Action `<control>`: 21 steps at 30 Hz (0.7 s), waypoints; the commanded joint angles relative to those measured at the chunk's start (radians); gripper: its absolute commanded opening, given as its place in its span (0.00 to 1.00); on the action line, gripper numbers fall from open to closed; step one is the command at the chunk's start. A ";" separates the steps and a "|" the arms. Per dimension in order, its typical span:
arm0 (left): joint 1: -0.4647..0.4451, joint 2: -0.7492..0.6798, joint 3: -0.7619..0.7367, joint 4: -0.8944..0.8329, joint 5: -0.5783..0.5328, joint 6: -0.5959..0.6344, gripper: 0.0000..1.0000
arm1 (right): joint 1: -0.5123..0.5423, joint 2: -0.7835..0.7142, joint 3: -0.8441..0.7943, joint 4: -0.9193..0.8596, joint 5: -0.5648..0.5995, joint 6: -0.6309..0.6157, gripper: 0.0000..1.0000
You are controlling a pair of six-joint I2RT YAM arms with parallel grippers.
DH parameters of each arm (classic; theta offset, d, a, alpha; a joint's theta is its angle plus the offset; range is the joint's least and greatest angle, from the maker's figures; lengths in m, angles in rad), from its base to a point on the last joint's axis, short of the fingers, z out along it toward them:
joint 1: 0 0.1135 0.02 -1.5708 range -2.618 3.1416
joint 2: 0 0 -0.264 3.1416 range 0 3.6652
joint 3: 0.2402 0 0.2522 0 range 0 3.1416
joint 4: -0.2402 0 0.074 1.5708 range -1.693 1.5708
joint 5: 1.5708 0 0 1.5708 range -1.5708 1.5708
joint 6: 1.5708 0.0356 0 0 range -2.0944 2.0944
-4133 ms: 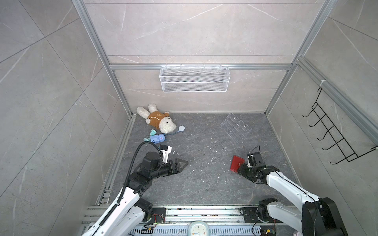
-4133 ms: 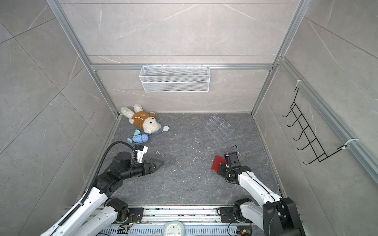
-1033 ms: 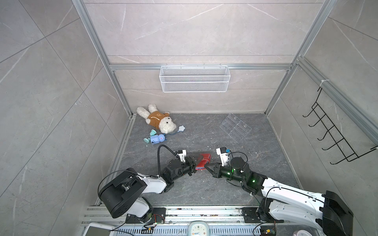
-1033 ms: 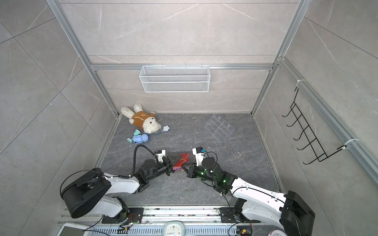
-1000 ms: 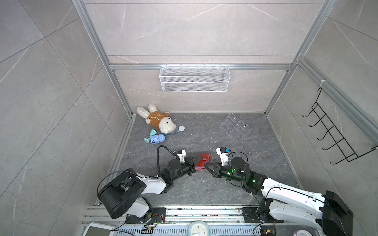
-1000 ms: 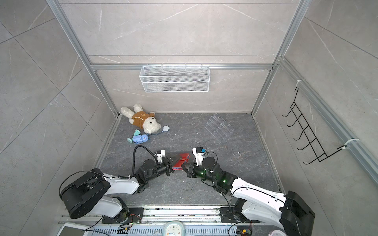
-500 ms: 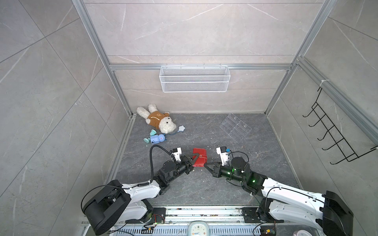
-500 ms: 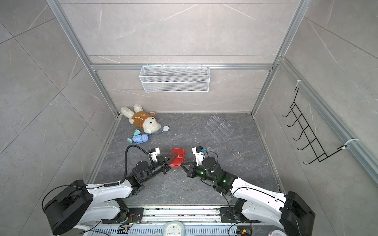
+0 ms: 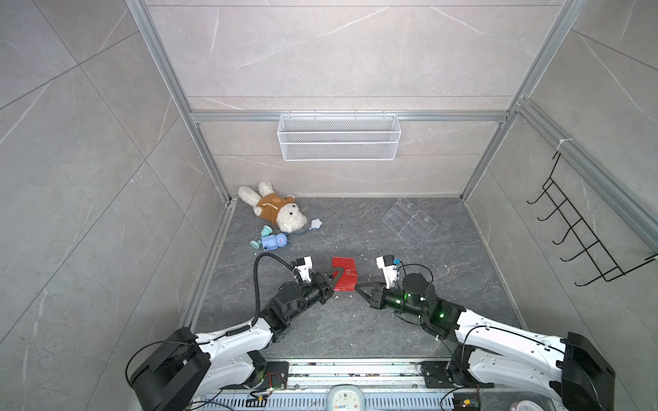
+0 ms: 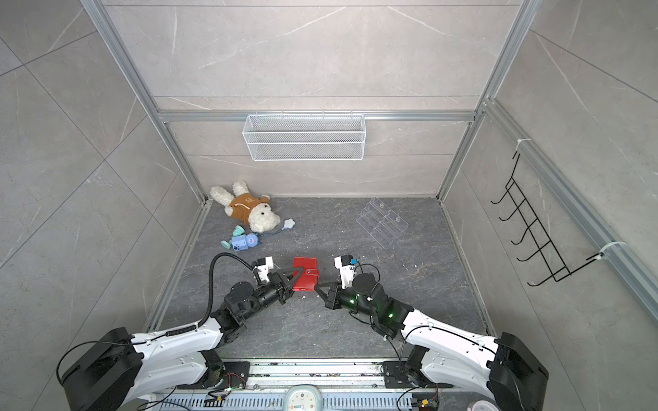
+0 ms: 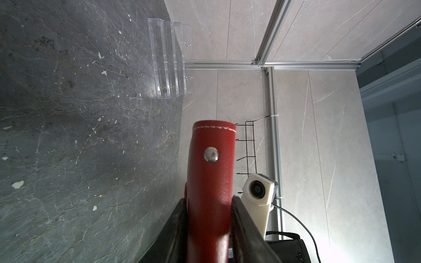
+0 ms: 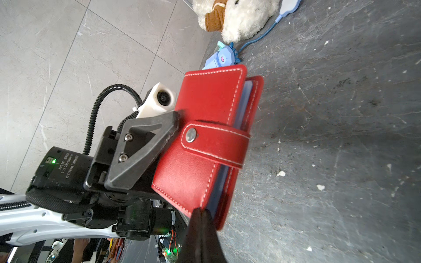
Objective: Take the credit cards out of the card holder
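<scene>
The red card holder is gripped at one edge by my left gripper, which is shut on it near the middle of the floor. Its snap strap is fastened, and the stud shows. Pale blue sleeves peek out between the covers. The credit cards are hidden inside. My right gripper is shut and holds nothing. Its tips sit at the holder's near corner.
A plush dog and a small blue toy lie at the back left. A clear acrylic stand sits at the back right. A wire basket hangs on the back wall and a black hook rack on the right wall.
The card holder has gone from my right gripper at the right side to my left gripper in the middle. Over the last second the left gripper turned its cover upward.
</scene>
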 commanded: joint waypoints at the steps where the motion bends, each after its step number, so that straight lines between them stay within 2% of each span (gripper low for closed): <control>1: -0.005 -0.056 0.002 -0.024 -0.022 0.056 0.33 | 0.004 0.015 0.017 0.030 -0.008 0.004 0.00; 5: -0.005 -0.086 0.001 -0.070 -0.030 0.070 0.26 | 0.004 0.032 0.018 0.050 -0.021 0.004 0.00; 11: -0.005 -0.120 0.005 -0.137 -0.039 0.108 0.03 | 0.004 0.051 0.016 0.064 -0.032 -0.003 0.00; 12: -0.004 -0.128 0.006 -0.153 -0.041 0.120 0.00 | 0.004 0.048 0.017 0.056 -0.030 -0.007 0.04; 14: -0.004 -0.155 0.011 -0.224 -0.059 0.159 0.00 | 0.004 0.017 0.027 -0.012 0.007 -0.025 0.27; 15: -0.004 -0.173 0.018 -0.279 -0.071 0.179 0.00 | 0.004 -0.005 0.035 -0.064 0.036 -0.032 0.35; 18: -0.004 -0.215 0.050 -0.414 -0.098 0.280 0.00 | 0.004 -0.070 0.095 -0.314 0.175 -0.057 0.65; 20: -0.007 -0.238 0.082 -0.507 -0.114 0.359 0.00 | 0.004 -0.090 0.140 -0.454 0.253 -0.065 0.78; 21: -0.008 -0.246 0.091 -0.538 -0.121 0.384 0.00 | 0.004 -0.089 0.163 -0.505 0.274 -0.070 0.81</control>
